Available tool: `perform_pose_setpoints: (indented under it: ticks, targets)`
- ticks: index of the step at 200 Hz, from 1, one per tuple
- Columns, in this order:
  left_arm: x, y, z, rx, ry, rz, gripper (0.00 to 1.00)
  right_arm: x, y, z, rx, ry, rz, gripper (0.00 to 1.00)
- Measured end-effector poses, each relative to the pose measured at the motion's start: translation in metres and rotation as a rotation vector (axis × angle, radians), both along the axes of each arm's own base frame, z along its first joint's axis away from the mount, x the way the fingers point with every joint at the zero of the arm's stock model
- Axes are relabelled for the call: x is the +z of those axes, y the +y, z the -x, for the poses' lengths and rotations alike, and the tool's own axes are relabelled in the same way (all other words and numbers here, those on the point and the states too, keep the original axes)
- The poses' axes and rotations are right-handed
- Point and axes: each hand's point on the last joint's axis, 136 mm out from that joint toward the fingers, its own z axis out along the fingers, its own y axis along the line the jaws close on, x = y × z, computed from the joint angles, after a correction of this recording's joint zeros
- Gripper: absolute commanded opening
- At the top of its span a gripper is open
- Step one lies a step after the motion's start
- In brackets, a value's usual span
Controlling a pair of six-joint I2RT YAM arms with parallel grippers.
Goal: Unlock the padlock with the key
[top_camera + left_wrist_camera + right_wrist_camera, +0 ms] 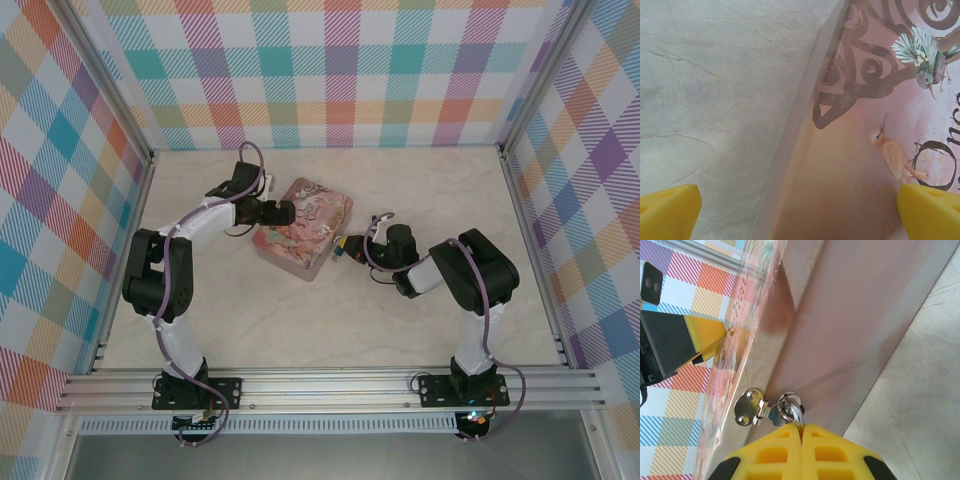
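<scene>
At the silvery hasp (751, 407) of the glossy tin (850, 315), right jaws closed, left jaws apart.

Pastel plaid walls (340, 70) stand on three sides. The pale, marble-like table (400, 320) has even light and an aluminium frame (330, 385).

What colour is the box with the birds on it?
The tin is pink, with brown swirls; the left wrist view shows it best.
</scene>
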Motion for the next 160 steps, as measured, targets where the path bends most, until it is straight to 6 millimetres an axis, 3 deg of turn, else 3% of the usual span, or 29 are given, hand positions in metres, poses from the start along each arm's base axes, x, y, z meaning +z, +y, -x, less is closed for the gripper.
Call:
perform_pose_setpoints:
  ticks: [91,128,160]
  targets:
    - [0.000,-0.001,-0.001,-0.002,-0.021,-0.042,1.00,0.006,-0.010,-0.016,-0.038,-0.011,-0.004,0.01]
    - [0.000,-0.001,-0.001,-0.004,-0.022,-0.041,1.00,0.014,-0.020,-0.026,-0.070,-0.036,-0.005,0.01]
    - [0.004,-0.003,-0.001,-0.007,-0.020,-0.031,1.00,0.035,-0.033,-0.019,-0.081,-0.079,0.033,0.01]
